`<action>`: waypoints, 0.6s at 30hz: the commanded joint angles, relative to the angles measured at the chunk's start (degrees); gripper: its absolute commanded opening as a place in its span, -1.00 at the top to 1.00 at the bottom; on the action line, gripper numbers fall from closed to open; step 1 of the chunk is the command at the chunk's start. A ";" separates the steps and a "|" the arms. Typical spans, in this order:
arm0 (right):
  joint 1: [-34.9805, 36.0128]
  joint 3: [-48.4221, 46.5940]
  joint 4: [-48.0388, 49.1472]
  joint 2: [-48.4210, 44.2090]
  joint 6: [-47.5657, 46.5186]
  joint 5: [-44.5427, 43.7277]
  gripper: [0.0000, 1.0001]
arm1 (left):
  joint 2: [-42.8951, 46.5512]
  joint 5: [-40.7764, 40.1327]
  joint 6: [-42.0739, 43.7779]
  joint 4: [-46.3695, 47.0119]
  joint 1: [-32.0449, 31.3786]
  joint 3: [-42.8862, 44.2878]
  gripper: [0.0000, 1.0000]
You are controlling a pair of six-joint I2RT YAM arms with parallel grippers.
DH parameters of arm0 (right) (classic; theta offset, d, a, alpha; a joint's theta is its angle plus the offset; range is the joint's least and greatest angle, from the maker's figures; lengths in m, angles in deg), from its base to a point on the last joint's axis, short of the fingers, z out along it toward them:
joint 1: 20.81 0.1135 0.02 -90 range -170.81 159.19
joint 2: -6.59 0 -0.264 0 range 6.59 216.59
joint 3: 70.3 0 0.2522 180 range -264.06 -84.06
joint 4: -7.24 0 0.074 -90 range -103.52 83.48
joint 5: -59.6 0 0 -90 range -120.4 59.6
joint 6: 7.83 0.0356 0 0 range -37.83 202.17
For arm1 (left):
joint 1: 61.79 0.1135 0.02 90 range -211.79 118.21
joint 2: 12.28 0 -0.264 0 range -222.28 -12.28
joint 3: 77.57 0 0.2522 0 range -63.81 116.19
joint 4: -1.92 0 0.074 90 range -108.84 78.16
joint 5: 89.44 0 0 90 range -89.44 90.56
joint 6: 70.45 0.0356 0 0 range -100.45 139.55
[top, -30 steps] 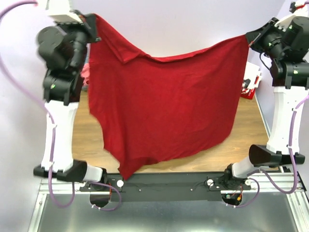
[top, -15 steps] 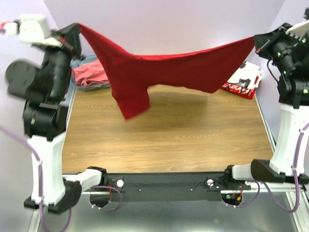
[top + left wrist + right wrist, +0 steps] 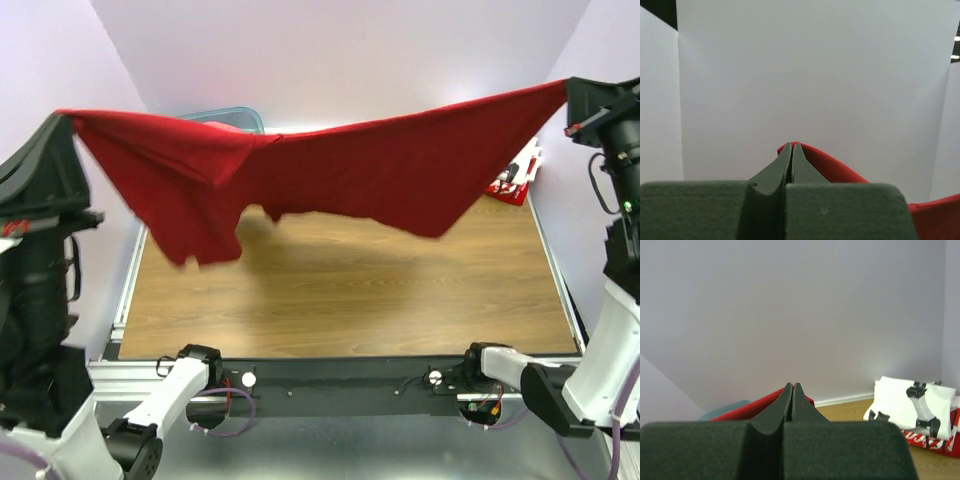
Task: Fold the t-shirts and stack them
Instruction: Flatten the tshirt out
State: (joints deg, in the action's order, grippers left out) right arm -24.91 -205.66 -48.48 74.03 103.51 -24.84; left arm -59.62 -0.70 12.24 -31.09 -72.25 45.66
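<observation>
A red shirt (image 3: 350, 175) is stretched between the left gripper (image 3: 67, 119) and right gripper (image 3: 569, 89), a corner pinched in each; a flap is hung lower nearer the left jaws.

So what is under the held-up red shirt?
Bare wooden table shows under the deep red shirt, which hangs clear. The cloth hides most of the teal tub behind.

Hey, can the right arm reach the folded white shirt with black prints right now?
Probably not yet. The right gripper is shut on the deep red shirt, stretched in the air across to the left gripper. The white shirt itself lies uncovered nearby.
</observation>
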 commanded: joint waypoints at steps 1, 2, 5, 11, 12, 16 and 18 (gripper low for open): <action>0.06 -3.82 -0.76 -2.30 -1.74 -5.55 0.99 | -0.04 0.99 2.74 1.67 0.35 2.58 1.00; 0.06 -3.82 -0.76 -2.57 -1.74 -7.74 0.99 | -0.39 2.56 2.74 1.67 0.35 3.29 1.00; 0.14 -2.59 -0.67 -3.28 -2.53 -11.71 0.99 | -2.32 6.17 2.65 2.54 0.35 4.61 1.00; 0.06 4.86 1.69 -3.19 -1.48 -14.87 0.99 | -6.45 11.44 1.16 8.50 0.35 -2.67 1.00; 0.14 6.80 2.40 -3.28 -1.13 -15.23 0.99 | -7.76 12.24 1.07 9.74 0.35 -4.68 1.00; 0.06 21.45 9.23 -2.15 -1.22 -17.95 0.99 | -14.25 15.93 -0.42 17.46 0.35 -17.32 1.00; 0.06 26.39 12.15 -0.39 -1.48 -20.06 0.99 | -18.48 17.34 -0.86 18.97 0.26 -19.72 1.00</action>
State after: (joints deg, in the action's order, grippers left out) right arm -24.89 -186.84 -41.66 70.16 102.61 -39.26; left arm -70.17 12.46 12.54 -16.92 -72.25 31.41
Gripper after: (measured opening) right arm 0.006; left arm 0.007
